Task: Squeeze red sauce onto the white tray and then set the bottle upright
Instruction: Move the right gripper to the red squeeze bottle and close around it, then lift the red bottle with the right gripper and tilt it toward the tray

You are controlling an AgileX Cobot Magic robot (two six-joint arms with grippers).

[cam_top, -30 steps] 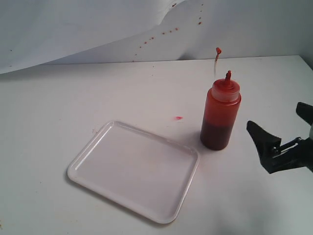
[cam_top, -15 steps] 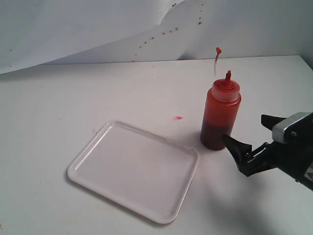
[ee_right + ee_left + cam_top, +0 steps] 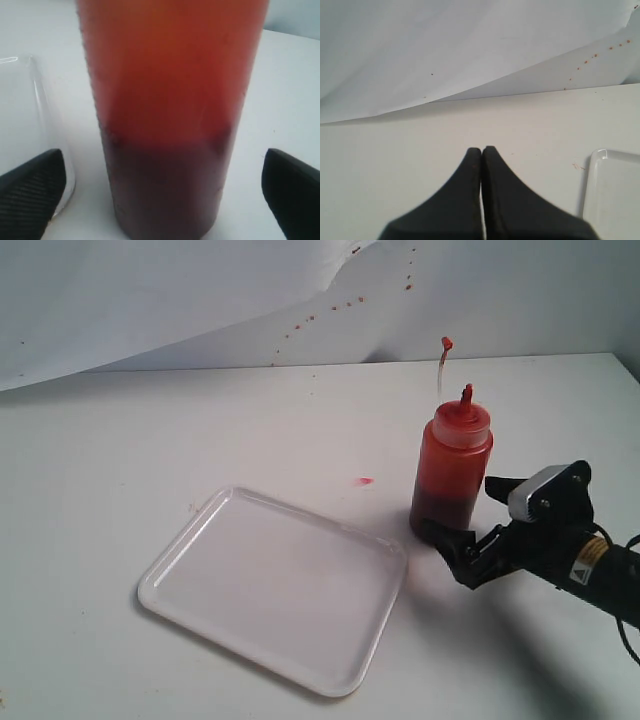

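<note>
The bottle (image 3: 450,480) stands upright on the white table, right of the white tray (image 3: 275,585); its tether and small cap rise behind the nozzle. My right gripper (image 3: 467,508) is open, one finger on each side of the bottle's dark lower part, not pressing it. In the right wrist view the bottle (image 3: 170,115) fills the middle between the two spread fingers (image 3: 30,192), with the tray's rim (image 3: 42,100) to one side. The tray's surface is plain white and no red sauce blob shows on it. My left gripper (image 3: 481,150) is shut and empty over bare table, the tray's corner (image 3: 612,195) beside it.
A faint pink smear (image 3: 366,481) marks the table between the tray and the bottle. A white paper backdrop (image 3: 200,300) with tiny red specks rises behind the table. The table's far edge runs along the backdrop.
My right gripper has moved left along the table from the right edge up to the bottle, and its open fingers now flank the bottle's base. The bottle and tray have not moved.
</note>
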